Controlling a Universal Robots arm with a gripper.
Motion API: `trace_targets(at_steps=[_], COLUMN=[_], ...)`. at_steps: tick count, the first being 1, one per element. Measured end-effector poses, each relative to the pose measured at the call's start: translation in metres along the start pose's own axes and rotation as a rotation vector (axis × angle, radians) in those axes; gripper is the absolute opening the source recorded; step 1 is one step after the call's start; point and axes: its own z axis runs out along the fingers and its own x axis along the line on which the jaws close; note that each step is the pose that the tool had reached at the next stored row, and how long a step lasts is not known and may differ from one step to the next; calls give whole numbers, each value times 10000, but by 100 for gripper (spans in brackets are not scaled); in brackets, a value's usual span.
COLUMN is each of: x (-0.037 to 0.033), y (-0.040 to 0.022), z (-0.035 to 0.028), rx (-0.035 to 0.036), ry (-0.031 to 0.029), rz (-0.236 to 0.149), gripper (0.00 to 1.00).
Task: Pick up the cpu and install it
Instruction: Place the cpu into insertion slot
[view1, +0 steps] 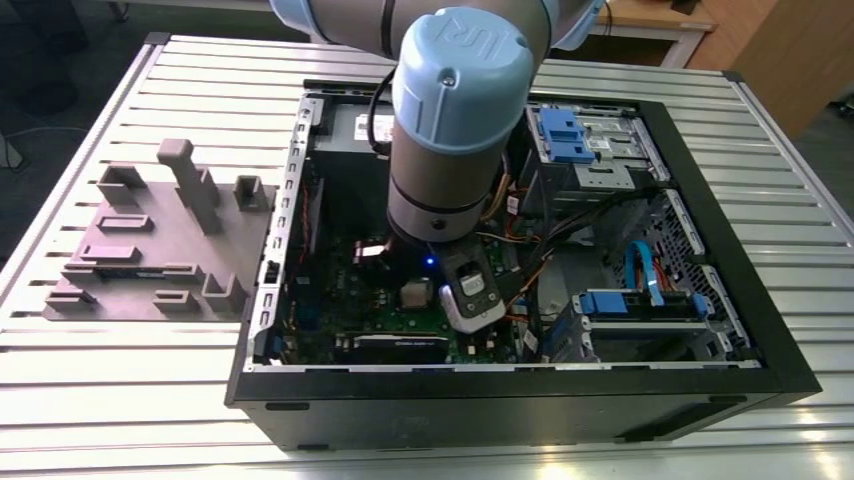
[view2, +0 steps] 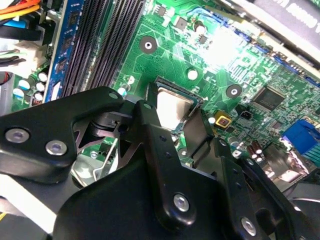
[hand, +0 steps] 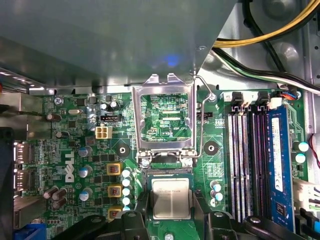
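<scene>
Inside an open black computer case (view1: 534, 400), the arm's black pincer (hand: 171, 210) straddles the cpu (hand: 171, 196), a flat silver-grey square lying at the socket of the green motherboard (hand: 75, 145). Whether the pincer is clamped on it cannot be told. Just beyond the pincer, the socket's metal load frame (hand: 136, 120) stands hinged open.

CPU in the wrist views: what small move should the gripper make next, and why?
Probably a short, straight descent. The gripper appears shut on the cpu at two opposite edges, holding it squarely over the socket. The load plate is hinged open, so seating it looks like the fitting step.
</scene>
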Motion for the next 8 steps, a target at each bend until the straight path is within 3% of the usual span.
trace_targets(at_steps=[8], x=[-13], y=[0], z=[9], rx=[2], ry=[1], rz=[-1], gripper=[48])
